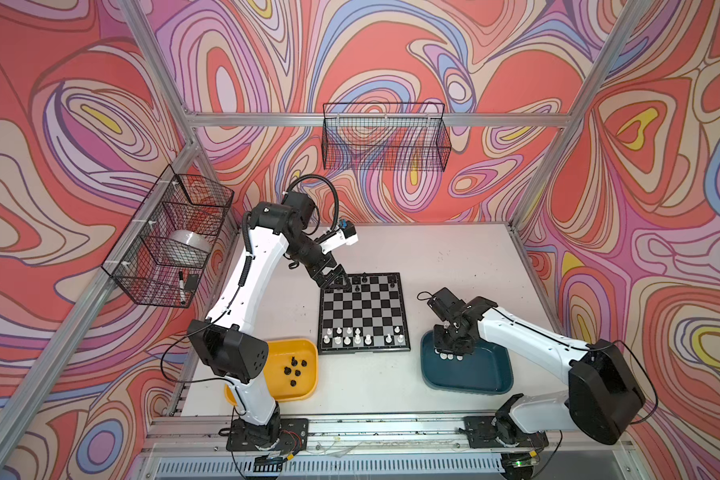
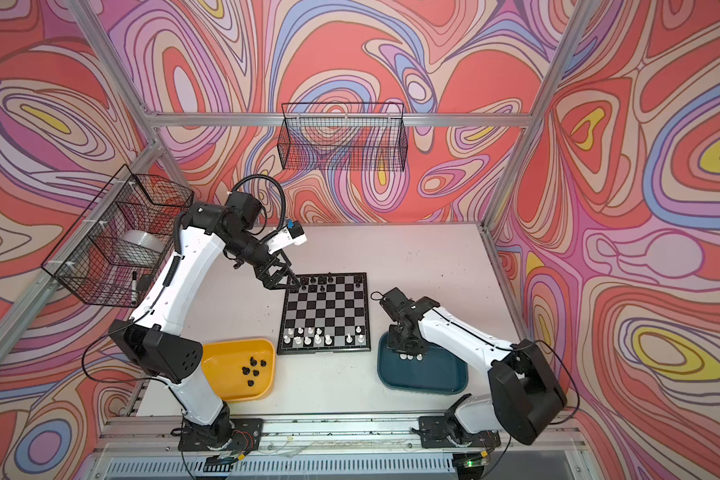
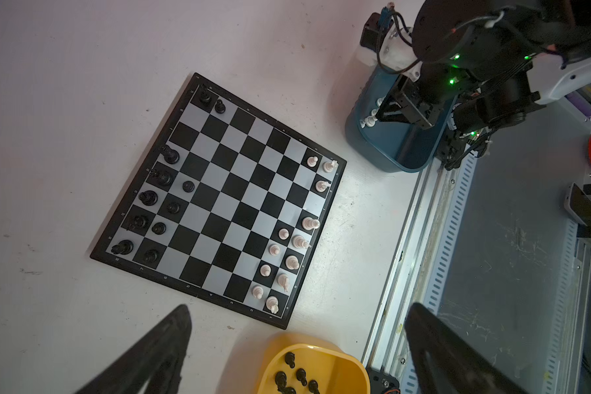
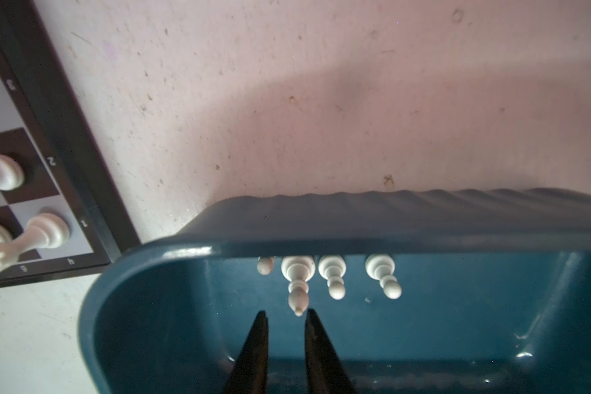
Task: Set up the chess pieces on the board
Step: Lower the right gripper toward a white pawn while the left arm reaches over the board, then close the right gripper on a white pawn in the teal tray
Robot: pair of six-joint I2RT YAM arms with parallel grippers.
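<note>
The board lies mid-table. Several black chess pieces stand on its far rows and several white ones on its near rows. More black pieces lie in the yellow tray. My left gripper hangs open and empty over the board's far left corner. My right gripper reaches into the teal tray. Its jaws stand narrowly apart with nothing gripped. A white bishop lies just beyond the tips, beside white pawns.
A wire basket on the left wall holds a white bowl and a marker. Another wire basket hangs on the back wall. An aluminium rail with both arm bases runs along the table's front edge.
</note>
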